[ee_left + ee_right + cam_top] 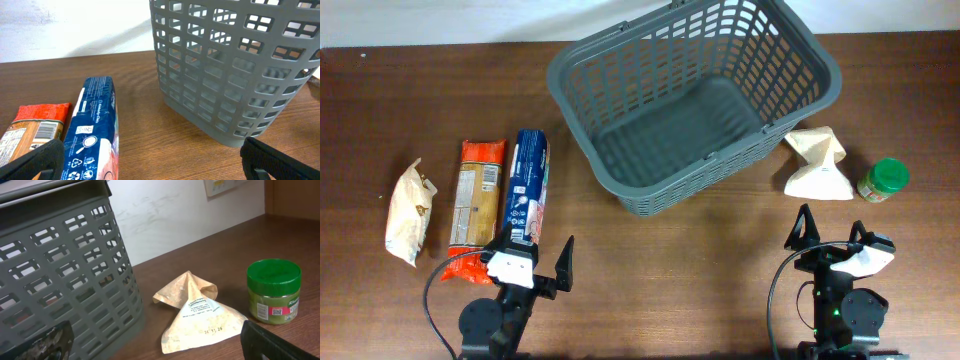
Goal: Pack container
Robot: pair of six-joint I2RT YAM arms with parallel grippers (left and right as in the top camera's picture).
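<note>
The basket (pixel 670 130) lies beyond left pincer (pixel 538 245) and right pincer (pixel 832 220).

Soft, even light falls on the brown worktop (pixel 660 260), casting only faint shadows beside the container (pixel 620 75). The wrist views stay sharp at mid-distance, while the dark fingers (pixel 32 161) in the lower corners blur.

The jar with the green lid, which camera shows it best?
The right wrist view: the jar stands close and side-on, with its green lid and label showing. The overhead view shows it small, mostly the lid, beside the beige packet. The left wrist view does not show it.
</note>
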